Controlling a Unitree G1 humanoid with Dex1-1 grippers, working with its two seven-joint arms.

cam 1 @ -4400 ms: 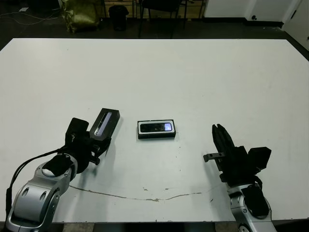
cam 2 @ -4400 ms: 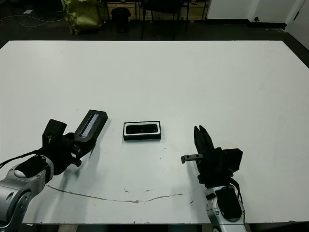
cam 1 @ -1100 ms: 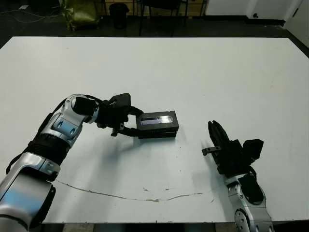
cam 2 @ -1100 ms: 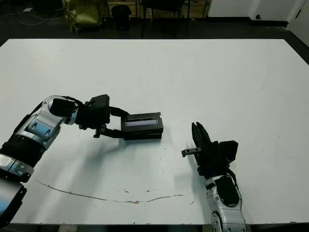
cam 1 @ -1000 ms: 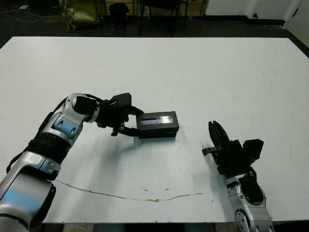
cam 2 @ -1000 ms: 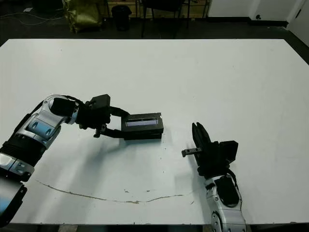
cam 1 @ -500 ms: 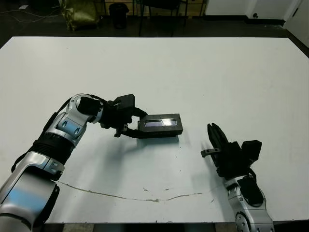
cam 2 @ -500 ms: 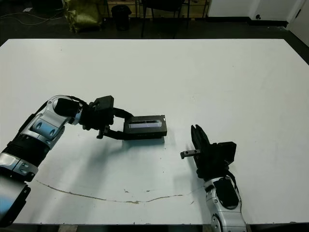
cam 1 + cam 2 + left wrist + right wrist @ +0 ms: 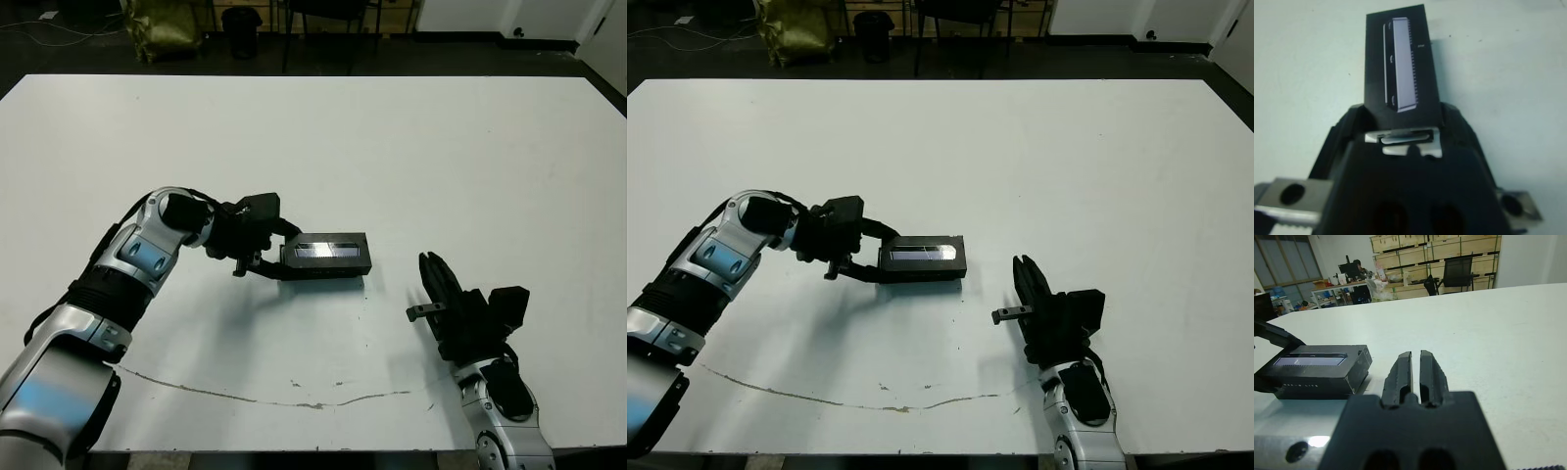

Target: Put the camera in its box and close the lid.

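Table [image 9: 392,147], lid [image 9: 330,250] in left claw [image 9: 266,249], seemingly.

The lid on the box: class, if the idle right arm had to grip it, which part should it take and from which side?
Take the lid across its two long edges, coming from above. It lies flat on the box with its long axis left to right. The left gripper already occupies the left end, so grip nearer the free right end.

Bare table [image 9: 411,157] around lid [image 9: 327,251]; left tool [image 9: 272,252] blocks its left end.
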